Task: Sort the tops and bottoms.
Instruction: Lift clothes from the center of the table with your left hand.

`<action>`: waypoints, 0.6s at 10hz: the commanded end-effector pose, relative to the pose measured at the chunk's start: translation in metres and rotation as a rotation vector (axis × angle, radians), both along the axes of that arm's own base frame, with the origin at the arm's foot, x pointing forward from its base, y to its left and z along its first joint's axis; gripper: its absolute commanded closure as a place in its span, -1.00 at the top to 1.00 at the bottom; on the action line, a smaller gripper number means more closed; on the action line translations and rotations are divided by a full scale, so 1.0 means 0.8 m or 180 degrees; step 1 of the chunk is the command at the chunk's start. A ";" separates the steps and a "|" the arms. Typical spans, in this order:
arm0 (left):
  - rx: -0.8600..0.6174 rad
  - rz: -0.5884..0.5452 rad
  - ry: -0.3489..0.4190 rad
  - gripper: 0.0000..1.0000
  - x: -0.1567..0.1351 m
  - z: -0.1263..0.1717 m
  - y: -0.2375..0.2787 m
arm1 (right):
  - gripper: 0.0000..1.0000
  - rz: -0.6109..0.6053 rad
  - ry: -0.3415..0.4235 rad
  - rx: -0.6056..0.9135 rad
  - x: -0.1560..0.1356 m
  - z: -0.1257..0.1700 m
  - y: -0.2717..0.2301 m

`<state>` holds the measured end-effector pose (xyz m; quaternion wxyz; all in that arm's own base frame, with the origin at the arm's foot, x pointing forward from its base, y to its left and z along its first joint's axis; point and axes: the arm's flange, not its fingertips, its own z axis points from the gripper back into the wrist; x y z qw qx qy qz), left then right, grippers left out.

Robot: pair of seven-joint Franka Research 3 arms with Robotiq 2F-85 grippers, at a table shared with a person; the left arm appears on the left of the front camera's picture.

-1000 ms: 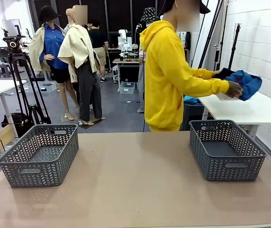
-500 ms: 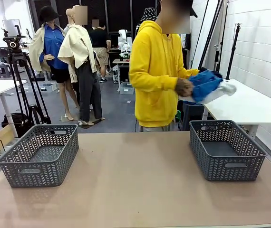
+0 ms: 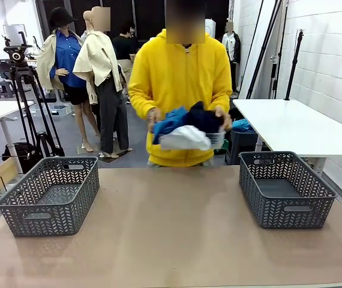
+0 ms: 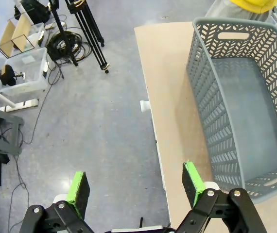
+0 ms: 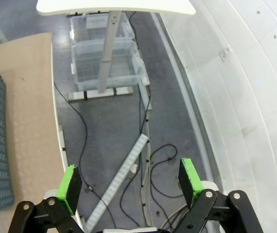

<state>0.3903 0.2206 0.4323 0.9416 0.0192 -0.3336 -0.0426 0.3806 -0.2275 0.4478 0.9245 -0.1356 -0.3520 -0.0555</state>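
A person (image 3: 180,78) in a yellow hoodie now faces you from 12 o'clock across the table (image 3: 171,234), clasping a bundle of clothes at waist height. A second ago that person was turned toward the side table at 2 o'clock, gathering the cloth there. In the bundle, the blue top (image 3: 168,120) sits at its 10 o'clock, the white top (image 3: 186,138) hangs at 6 o'clock, and the dark bottoms (image 3: 204,118) ride at 1 o'clock. The dark cloth is bunched, so you cannot tell whether it is one garment or both. Nothing has reached the tabletop yet. The left basket (image 3: 69,201) at 9 o'clock and the right basket (image 3: 285,213) at 3 o'clock both stand empty, so the sorting has not begun and the clothes look about to be handed over. Your left gripper (image 4: 134,187) hangs with its jaws spread wide and nothing between them, over the floor just beside the table edge, with the left basket at its 2 o'clock. Your right gripper (image 5: 129,182) is likewise spread and empty, over the floor off the table's right end.
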 end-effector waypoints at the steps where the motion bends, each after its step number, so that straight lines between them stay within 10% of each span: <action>1: 0.0001 -0.0006 0.0009 1.00 -0.001 -0.003 0.004 | 1.00 0.0002 0.0014 -0.0001 -0.003 0.001 -0.002; 6: 0.0001 -0.0006 0.0009 1.00 -0.001 -0.003 0.004 | 1.00 0.0002 0.0014 -0.0001 -0.003 0.001 -0.002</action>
